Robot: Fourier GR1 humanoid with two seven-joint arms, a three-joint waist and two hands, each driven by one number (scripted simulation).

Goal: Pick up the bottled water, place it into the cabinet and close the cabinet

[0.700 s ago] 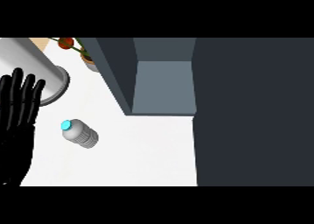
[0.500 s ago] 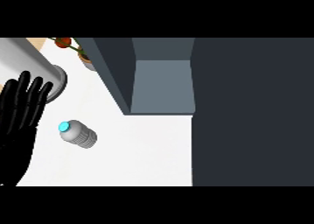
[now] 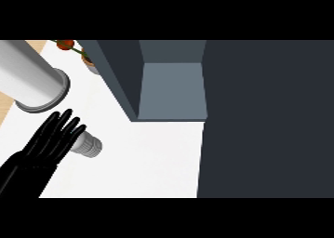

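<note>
A robot's left hand (image 3: pixel 49 146) reaches over a bottle of water (image 3: pixel 89 145) standing upright on a white kitchen counter (image 3: pixel 149 162), its fingers straight and spread, closed on nothing. The fingertips overlap the bottle's cap end, hiding it from the head view; whether they touch the bottle cannot be told. The hand appears lined up for a grasp, coming in from the lower left across the bottle's cap end, a sensible approach to something that could tip if nudged sideways. The bottle rests well short of the grey cabinet (image 3: pixel 170 90), whose pale inside shows beside a large dark panel (image 3: pixel 272 121), probably its open door, filling the right of the view. A broad white cylinder (image 3: pixel 25 76) crosses the upper left corner, and a small potted plant (image 3: pixel 78 50) stands at the counter's back edge. The right hand is nowhere to be seen. Picking up, placing and closing are all yet to come.
</note>
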